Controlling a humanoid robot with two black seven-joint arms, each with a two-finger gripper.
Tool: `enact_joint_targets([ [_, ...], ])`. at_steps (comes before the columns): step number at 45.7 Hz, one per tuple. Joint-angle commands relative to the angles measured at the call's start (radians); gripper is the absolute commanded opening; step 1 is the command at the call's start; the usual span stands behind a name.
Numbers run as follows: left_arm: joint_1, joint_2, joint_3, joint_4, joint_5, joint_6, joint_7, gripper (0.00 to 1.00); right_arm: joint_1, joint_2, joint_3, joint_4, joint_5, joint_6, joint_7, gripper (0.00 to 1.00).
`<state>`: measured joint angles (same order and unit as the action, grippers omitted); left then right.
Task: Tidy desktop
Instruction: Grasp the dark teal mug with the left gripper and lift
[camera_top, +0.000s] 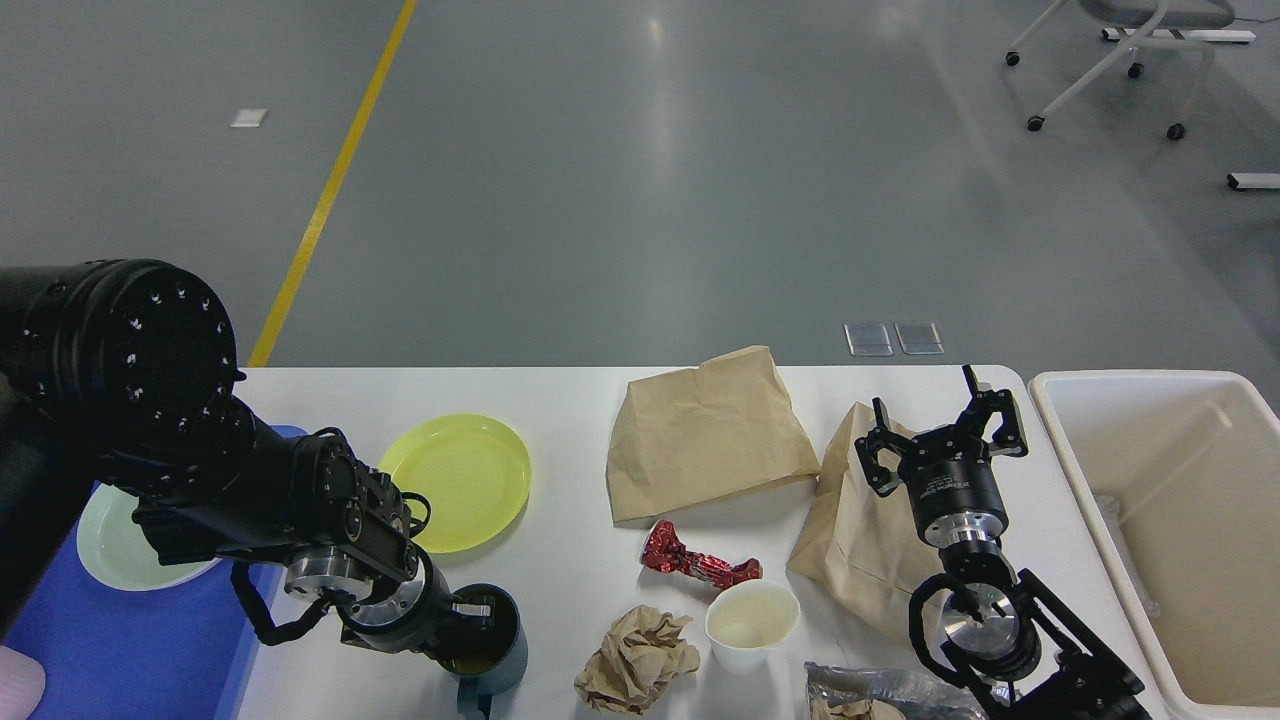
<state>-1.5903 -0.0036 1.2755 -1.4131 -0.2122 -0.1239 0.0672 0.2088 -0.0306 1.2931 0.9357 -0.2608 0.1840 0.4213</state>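
Our left hand (470, 620) sits at rim of dark mug (487, 650) w/ one finger inside; grip state: can't tell. Right hand (942, 432) spread, idle above paper bag (860, 540). White surface (570, 400) spreads under both hands. Spill risk low: mug looks empty.

We find almost nothing we can read. Small white lettering runs across the body of the right gripper (942, 437), but it is too small for us to make out. We see no legible print on the red wrapper (697, 565) or the paper bags (706, 432).
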Motion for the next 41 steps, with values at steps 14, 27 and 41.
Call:
enact_joint_targets([
  [14,0.001,0.02,-0.002,-0.004,0.001,0.023,0.0,0.0,0.0,0.0,0.0,0.0,0.0,0.0,0.001,1.0],
  [27,-0.148,0.116,-0.01,-0.116,0.007,-0.022,0.0,0.0,0.0,0.0,0.0,0.0,0.0,0.0,0.0,1.0],
  [41,-0.48,0.191,0.12,-0.253,0.005,-0.302,0.002,0.0,0.0,0.001,0.0,0.0,0.0,0.0,0.001,1.0],
])
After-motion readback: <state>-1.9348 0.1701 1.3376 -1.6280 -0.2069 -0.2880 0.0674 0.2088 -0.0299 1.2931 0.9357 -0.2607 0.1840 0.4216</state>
